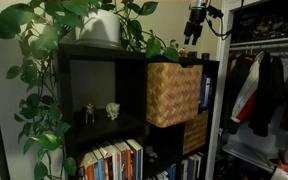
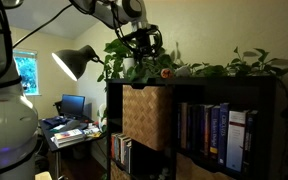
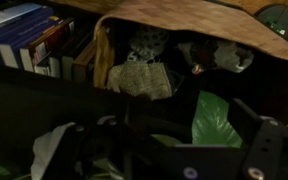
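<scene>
The claw (image 1: 193, 40) hung spread wide and empty just above the top of the black cube shelf (image 1: 94, 80), among trailing leaves, gripping nothing. Below it sat the woven basket (image 1: 174, 93), lodged in an upper cubby and jutting out past the shelf front. In the wrist view the basket's open mouth showed pale, soft-looking things (image 3: 144, 75) inside, too dim to name. One broad leaf (image 3: 214, 120) lay between the camera and the shelf.

The step in hand looked like an approach, with the claw poised over the basket rather than working on it. Any descent from there would have called for clearing the leaves and the shelf's top edge, then squaring the spread fingers to the basket's rim or contents.

The shelf top carried a potted plant in a white pot (image 1: 102, 28). Two small figurines (image 1: 100, 111) stood in the neighbouring cubby, books (image 1: 114, 160) filled the one beneath, and a second basket (image 1: 194, 132) sat lower down. The room was domestic. An open closet held hanging clothes (image 1: 259, 85), and a desk lamp (image 2: 76, 62) leaned over a cluttered worktop (image 2: 84, 136) bearing a monitor (image 2: 72, 104).
</scene>
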{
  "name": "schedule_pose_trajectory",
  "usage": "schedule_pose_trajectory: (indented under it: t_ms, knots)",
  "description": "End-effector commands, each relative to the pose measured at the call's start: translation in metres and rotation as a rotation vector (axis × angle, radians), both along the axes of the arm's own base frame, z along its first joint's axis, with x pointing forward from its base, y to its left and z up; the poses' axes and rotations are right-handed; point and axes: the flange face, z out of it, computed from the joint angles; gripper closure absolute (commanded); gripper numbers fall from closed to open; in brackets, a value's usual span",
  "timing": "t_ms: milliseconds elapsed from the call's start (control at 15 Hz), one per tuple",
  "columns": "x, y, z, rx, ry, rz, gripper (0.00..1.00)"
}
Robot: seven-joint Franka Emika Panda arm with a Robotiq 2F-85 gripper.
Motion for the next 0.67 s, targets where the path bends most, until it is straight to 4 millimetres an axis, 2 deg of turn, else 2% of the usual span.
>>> schedule_pose_trajectory:
  t_ms: [0,200,333,400,600]
  knots:
    - [-0.032,0.008,-0.019,0.076,0.035,-0.081,0.0]
    - [-0.048,0.015,-0.036,0.106,0.045,-0.127,0.01]
    - [-0.062,0.021,-0.046,0.107,0.045,-0.152,0.26]
    - [-0.069,0.024,-0.05,0.111,0.046,-0.162,0.29]
    - [-0.084,0.034,-0.067,0.128,0.045,-0.197,0.49]
